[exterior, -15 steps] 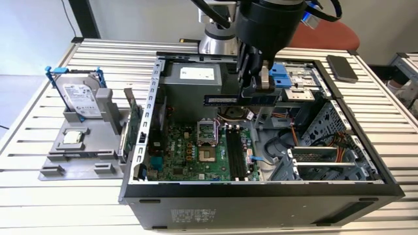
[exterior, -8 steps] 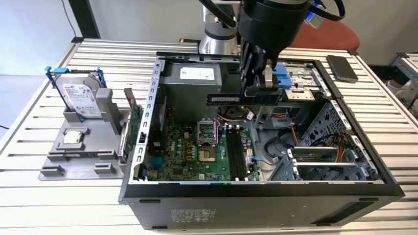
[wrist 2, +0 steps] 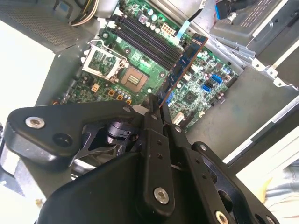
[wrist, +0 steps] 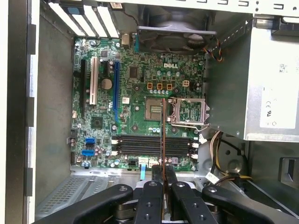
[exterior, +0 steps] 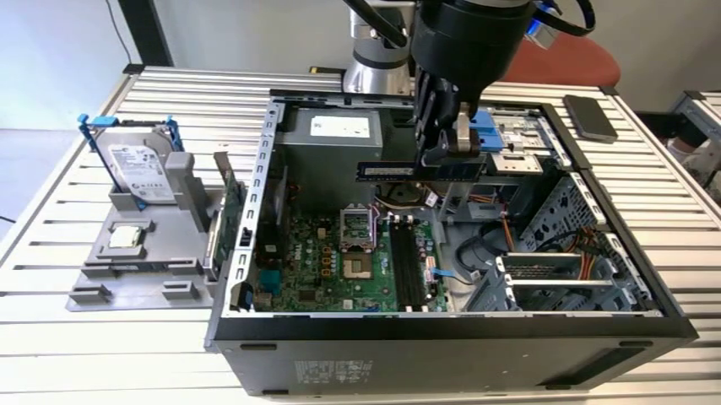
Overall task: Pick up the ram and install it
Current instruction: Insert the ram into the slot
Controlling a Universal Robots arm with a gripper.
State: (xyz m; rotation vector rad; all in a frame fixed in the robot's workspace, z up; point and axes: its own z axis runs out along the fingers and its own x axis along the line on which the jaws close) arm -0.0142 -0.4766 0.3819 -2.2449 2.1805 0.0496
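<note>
carry step: gripper (exterior: 447, 160) pinches the ram (exterior: 394, 171) above the open case (exterior: 451, 325), crosswise to the empty memory slots (wrist: 135, 145) along the motherboard (wrist: 140, 123) edge. seating likely needs it turned parallel.

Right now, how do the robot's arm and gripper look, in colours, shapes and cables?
The gripper is matte black, with jointed link fingers fastened by round silver pins. Above it, in the exterior view, sits a bulky black wrist housing. The arm is a silver-grey tube, with black cables looping beside it.
</note>
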